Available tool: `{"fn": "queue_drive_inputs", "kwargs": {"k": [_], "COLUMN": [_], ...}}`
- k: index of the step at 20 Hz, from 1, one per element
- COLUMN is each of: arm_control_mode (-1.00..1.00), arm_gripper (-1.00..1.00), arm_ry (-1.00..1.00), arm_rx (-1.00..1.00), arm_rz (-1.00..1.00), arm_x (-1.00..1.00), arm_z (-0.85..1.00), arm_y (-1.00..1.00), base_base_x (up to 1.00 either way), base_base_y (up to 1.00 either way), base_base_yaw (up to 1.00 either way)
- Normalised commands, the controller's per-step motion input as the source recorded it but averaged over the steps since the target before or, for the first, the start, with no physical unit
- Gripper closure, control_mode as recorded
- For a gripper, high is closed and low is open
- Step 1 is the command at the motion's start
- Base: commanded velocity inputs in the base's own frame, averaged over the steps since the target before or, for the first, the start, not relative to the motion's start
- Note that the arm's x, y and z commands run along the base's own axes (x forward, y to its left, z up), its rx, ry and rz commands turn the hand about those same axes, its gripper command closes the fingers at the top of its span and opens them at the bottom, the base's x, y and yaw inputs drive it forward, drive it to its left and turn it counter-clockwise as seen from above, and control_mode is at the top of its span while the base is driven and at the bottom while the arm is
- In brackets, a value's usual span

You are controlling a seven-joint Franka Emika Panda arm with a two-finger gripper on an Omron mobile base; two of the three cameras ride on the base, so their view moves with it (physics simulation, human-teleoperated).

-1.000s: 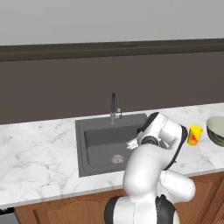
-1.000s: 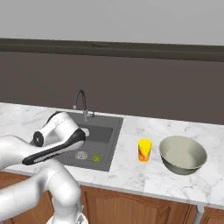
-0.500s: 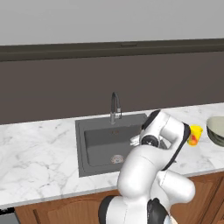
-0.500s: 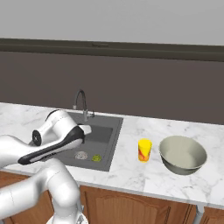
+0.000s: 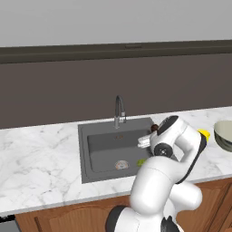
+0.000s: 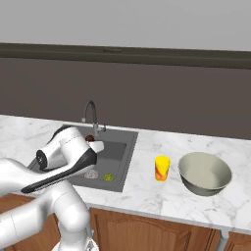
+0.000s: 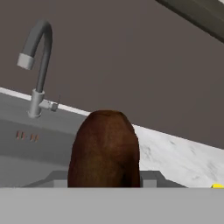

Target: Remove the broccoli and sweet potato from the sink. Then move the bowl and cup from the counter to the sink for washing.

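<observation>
My gripper [image 5: 153, 130] [image 6: 91, 140] [image 7: 105, 178] is shut on the sweet potato [image 5: 154, 128] [image 6: 90, 138] [image 7: 105, 148], a dark brown oval lump held above the right side of the sink [image 5: 99, 149] [image 6: 120, 147]. The yellow-green broccoli [image 5: 141, 161] [image 6: 108, 177] lies on the basin floor beside the round drain [image 5: 121, 165] [image 6: 91, 174]. On the counter [image 5: 36, 158] [image 6: 162, 198] to the right of the sink stands the yellow cup [image 5: 203, 133] [image 6: 162, 168]. The wide grey-green bowl [image 5: 224, 135] [image 6: 204, 172] sits just beyond it.
A curved chrome faucet [image 5: 118, 111] [image 6: 90, 115] [image 7: 37, 65] rises at the back rim of the sink, close to my hand. A dark wall runs behind the counter. Brown cabinet doors [image 6: 147, 230] sit below the worktop.
My gripper has risen a little above the sink with the sweet potato in it. Broccoli, cup and bowl have not moved.
</observation>
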Motion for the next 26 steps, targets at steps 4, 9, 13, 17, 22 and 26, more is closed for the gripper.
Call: {"fn": "queue_drive_inputs", "kwargs": {"k": [4,9,13,17,22,26], "arm_control_mode": [-1.0,-1.0,-1.0,-1.0,-1.0,-1.0], "arm_gripper": [1.0,1.0,1.0,1.0,1.0,1.0], "arm_ry": [0.0,0.0,0.01,0.06,0.09,0.09], "arm_rx": [0.18,0.16,0.15,0.15,0.2,0.23], "arm_rz": [0.0,0.0,0.0,-0.03,-0.04,-0.05], "arm_x": [-0.09,0.0,0.0,-0.03,-0.06,-0.04], "arm_z": [0.46,0.5,0.49,0.48,0.51,0.51], "arm_y": [0.23,0.26,0.22,0.15,0.13,0.17], "base_base_x": [0.0,0.0,0.0,0.0,0.0,0.0], "base_base_y": [0.0,0.0,0.0,0.0,0.0,0.0], "base_base_yaw": [0.0,0.0,0.0,0.0,0.0,0.0]}}
